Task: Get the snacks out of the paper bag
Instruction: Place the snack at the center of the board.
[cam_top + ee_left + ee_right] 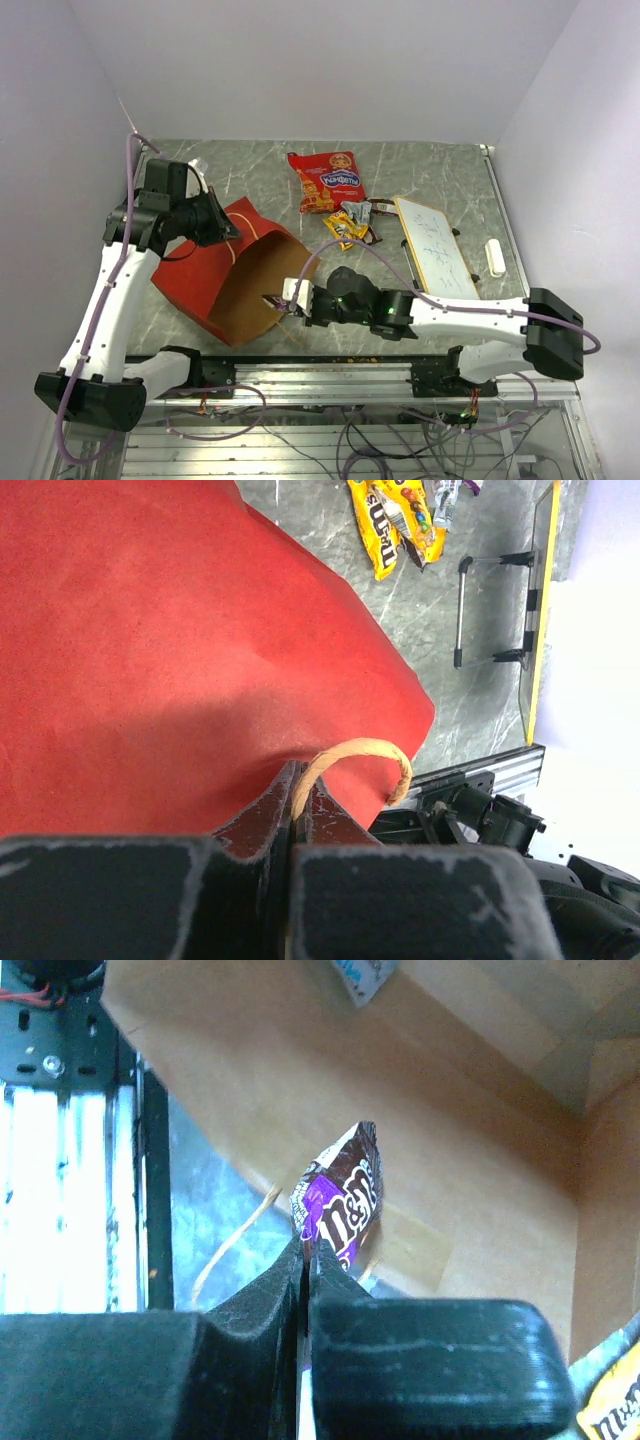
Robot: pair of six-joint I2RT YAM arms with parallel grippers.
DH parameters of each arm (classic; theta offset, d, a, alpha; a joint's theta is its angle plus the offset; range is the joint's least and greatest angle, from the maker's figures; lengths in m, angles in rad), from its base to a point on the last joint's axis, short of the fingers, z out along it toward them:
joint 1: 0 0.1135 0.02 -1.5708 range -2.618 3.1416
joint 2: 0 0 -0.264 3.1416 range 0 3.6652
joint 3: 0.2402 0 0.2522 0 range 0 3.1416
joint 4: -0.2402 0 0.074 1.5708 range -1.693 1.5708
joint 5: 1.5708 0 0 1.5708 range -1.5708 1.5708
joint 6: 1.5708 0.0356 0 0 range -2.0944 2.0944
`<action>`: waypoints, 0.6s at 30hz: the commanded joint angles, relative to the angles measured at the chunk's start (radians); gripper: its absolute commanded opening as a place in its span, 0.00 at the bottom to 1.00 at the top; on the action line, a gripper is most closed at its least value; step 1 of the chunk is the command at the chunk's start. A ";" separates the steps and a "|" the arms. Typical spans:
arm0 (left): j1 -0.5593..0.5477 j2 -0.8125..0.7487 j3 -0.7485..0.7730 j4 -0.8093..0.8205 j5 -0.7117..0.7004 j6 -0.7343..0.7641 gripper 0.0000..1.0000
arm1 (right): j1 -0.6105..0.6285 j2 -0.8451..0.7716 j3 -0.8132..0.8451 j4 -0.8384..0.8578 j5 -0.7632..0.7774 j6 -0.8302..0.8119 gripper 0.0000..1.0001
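Observation:
The paper bag (195,275) lies on its side, red outside, with its brown mouth (255,285) facing the arms. My left gripper (300,775) is shut on the bag's string handle (365,748), just above the red paper (150,630); from above, the left gripper (230,232) sits at the bag's top edge. My right gripper (307,1250) is shut on a small purple-brown snack packet (345,1195) at the bag's mouth, with the kraft inside (480,1110) behind it. A large red snack packet (327,180) and small yellow ones (345,225) lie on the table beyond the bag.
A white framed board (435,245) lies to the right of the snacks, and a small white object (494,257) sits just right of it. The metal rail (330,375) runs along the near edge. Another loose string handle (230,1250) trails by the right gripper.

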 commanded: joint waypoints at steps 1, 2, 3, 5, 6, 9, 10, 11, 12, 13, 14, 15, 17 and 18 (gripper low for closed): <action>0.000 0.002 -0.013 0.057 0.001 -0.010 0.07 | 0.001 -0.090 0.060 -0.285 0.009 -0.064 0.00; 0.000 -0.001 -0.016 0.055 0.000 -0.009 0.07 | 0.000 -0.117 0.067 -0.332 0.034 -0.116 0.00; 0.000 -0.005 -0.020 0.052 -0.004 -0.007 0.07 | -0.001 -0.143 0.073 -0.379 0.054 -0.158 0.00; 0.000 -0.007 -0.026 0.039 -0.011 0.000 0.07 | -0.003 -0.204 0.074 -0.441 0.093 -0.235 0.00; 0.000 -0.007 -0.028 0.035 -0.016 0.003 0.07 | -0.004 -0.243 0.067 -0.451 0.116 -0.262 0.00; 0.000 -0.009 -0.027 0.026 -0.027 0.007 0.07 | -0.024 -0.368 0.027 -0.403 0.183 -0.317 0.00; 0.000 -0.008 -0.023 0.025 -0.036 0.007 0.07 | -0.037 -0.401 0.021 -0.378 0.188 -0.320 0.00; 0.000 -0.007 -0.020 0.024 -0.042 0.007 0.07 | -0.056 -0.426 0.020 -0.349 0.194 -0.313 0.00; 0.000 -0.004 -0.016 0.023 -0.047 0.006 0.07 | -0.081 -0.437 0.026 -0.328 0.194 -0.301 0.00; 0.000 -0.002 -0.013 0.023 -0.052 0.004 0.07 | -0.118 -0.439 0.036 -0.313 0.188 -0.289 0.00; 0.000 0.002 -0.010 0.024 -0.054 0.002 0.07 | -0.152 -0.434 0.052 -0.302 0.170 -0.276 0.00; 0.000 0.005 -0.006 0.025 -0.055 -0.001 0.07 | -0.184 -0.422 0.064 -0.282 0.151 -0.269 0.00; 0.000 0.011 -0.003 0.028 -0.058 -0.009 0.07 | -0.231 -0.393 0.061 -0.187 0.187 -0.245 0.00; 0.000 0.013 -0.003 0.029 -0.059 -0.013 0.07 | -0.249 -0.378 0.053 -0.126 0.228 -0.232 0.00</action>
